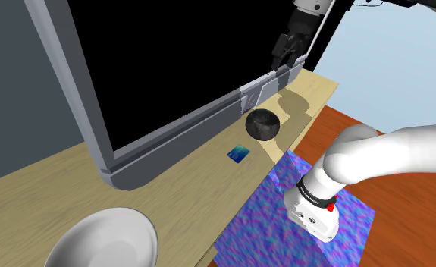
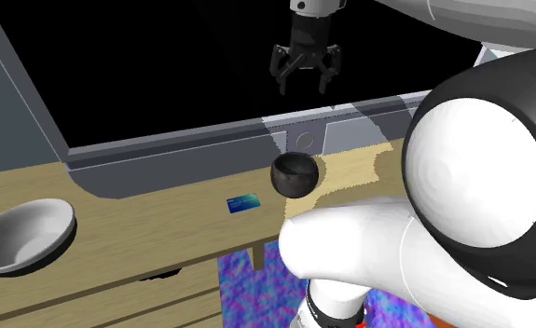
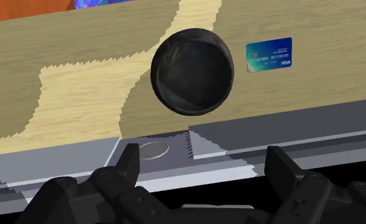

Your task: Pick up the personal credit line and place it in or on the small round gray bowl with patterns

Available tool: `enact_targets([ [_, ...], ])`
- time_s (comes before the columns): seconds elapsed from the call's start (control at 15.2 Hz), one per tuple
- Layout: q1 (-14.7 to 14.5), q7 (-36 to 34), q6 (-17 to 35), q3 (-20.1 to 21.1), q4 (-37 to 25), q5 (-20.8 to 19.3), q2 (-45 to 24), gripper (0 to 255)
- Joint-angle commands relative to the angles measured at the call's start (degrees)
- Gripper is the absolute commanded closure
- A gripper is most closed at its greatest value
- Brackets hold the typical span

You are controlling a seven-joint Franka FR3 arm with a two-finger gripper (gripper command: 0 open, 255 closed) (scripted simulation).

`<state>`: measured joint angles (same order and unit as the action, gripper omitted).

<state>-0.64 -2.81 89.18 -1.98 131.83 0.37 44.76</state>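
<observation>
A small blue credit card (image 1: 239, 155) (image 2: 242, 202) (image 3: 269, 55) lies flat on the light wooden tabletop. A short way beside it stands a small round dark bowl (image 1: 261, 124) (image 2: 295, 174) (image 3: 191, 72), upright and with nothing in it. My black gripper (image 1: 286, 47) (image 2: 305, 72) (image 3: 204, 167) hangs high above the table's back edge, over the grey frame behind the bowl. Its fingers (image 3: 128, 162) stand apart and hold nothing.
A large grey-framed panel (image 1: 170, 125) with a black area inside runs along the table's back. A big pale bowl (image 1: 106, 239) (image 2: 21, 233) sits at the far end of the table. A blue-purple rug (image 1: 292, 220) covers the floor by the stand.
</observation>
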Motion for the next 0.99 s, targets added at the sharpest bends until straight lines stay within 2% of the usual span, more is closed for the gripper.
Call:
enact_targets([
  [0.0,0.0,0.0,0.0,0.0,0.0,0.0,0.0,0],
  [0.46,6.54,-27.25,7.16,11.77,16.34,5.67,10.29,0],
  [0.92,10.68,-55.56,13.99,27.6,26.28,15.9,13.78,0],
])
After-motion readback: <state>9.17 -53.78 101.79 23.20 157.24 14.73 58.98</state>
